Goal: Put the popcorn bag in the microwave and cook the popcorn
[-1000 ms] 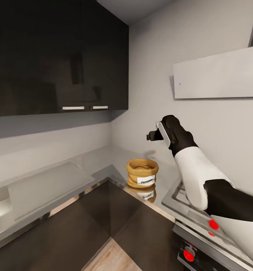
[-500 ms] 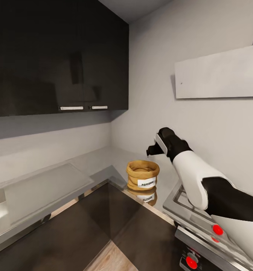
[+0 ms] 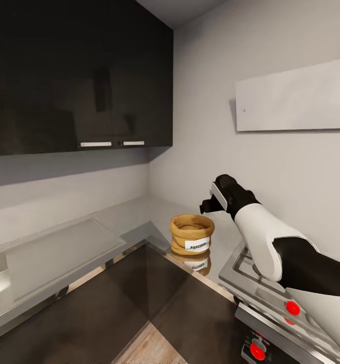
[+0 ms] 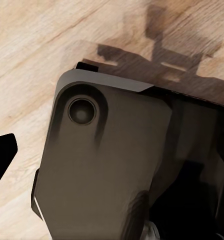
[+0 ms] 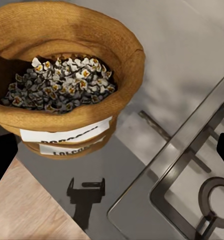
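The popcorn bag [image 3: 192,233] is a small tan sack with a rolled rim and a white label. It stands upright on the grey countertop [image 3: 134,215], in the corner beside the hob. My right gripper [image 3: 206,206] hangs open just above the bag's far right rim, not touching it. In the right wrist view the popcorn bag [image 5: 67,80] is full of dark and white kernels, and my right gripper [image 5: 112,155] shows a black fingertip [image 5: 2,160] at each side edge. My left gripper [image 4: 112,160] points down at the wooden floor and the robot's own base. The microwave is out of view.
A gas hob [image 3: 251,275] with grey grates sits right of the bag, above an oven front with red knobs [image 3: 257,351]. Dark wall cabinets [image 3: 79,76] hang over the counter. A pale hood panel [image 3: 296,98] juts from the right wall.
My right gripper has come down from well above the bag to just over its rim. The bag has not moved.
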Controlling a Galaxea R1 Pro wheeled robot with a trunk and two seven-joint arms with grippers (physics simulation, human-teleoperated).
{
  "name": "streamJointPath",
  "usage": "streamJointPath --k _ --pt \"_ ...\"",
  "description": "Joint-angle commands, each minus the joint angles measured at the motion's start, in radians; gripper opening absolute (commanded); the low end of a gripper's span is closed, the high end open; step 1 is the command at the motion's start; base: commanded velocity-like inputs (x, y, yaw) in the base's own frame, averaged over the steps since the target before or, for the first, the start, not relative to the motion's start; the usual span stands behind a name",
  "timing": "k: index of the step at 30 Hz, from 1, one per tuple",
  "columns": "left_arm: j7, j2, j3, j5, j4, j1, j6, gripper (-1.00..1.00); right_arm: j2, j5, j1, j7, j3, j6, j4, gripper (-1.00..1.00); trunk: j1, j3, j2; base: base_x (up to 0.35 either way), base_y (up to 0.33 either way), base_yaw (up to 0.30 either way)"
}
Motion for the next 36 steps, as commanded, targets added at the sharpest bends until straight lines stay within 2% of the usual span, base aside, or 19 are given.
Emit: streamJointPath --k 1,20,36 --pt "0.000 0.000 0.004 0.003 -0.001 0.000 -0.002 1.00 0.000 0.007 -0.001 0.002 0.001 0.004 -0.002 1.00 0.000 -0.003 -0.001 0.000 0.000 0.000" --pt "-0.001 0.000 0.004 0.003 -0.001 0.000 -0.002 1.00 0.000 0.008 -0.001 -0.001 0.002 0.004 -0.017 1.00 0.000 -0.033 -0.001 0.000 0.000 0.000" --pt "-0.001 0.000 0.004 0.003 -0.001 0.000 -0.002 1.00 -0.002 0.007 0.000 -0.002 0.002 0.004 0.000 1.00 0.000 -0.035 -0.001 0.000 0.000 0.000"
